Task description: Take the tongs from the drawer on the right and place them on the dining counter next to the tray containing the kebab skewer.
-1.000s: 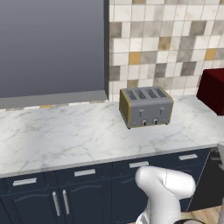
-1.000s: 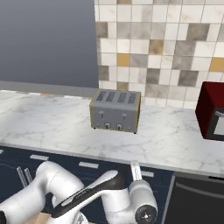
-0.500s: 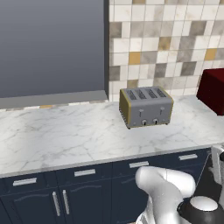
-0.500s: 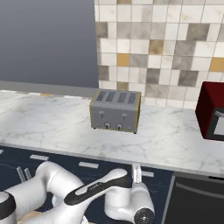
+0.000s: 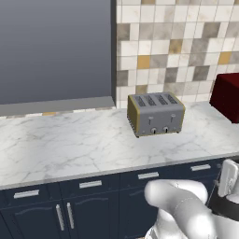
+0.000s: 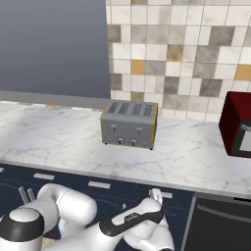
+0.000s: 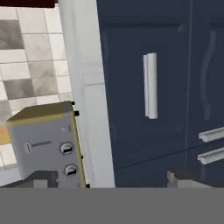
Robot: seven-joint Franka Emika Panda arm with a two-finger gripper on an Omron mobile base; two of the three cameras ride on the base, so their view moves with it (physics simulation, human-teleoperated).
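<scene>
The gripper (image 7: 107,179), jaws spread wide and holding nothing, faces the closed drawer (image 7: 144,85) and its handle (image 7: 150,85). Behind stands the toaster (image 5: 155,114). The tongs, presumably inside, aren't visible; nearly everything remains undone.

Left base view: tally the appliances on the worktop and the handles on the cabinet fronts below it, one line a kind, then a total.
toaster: 1
red microwave: 1
horizontal drawer handles: 4
vertical door handles: 2
Total: 8
</scene>
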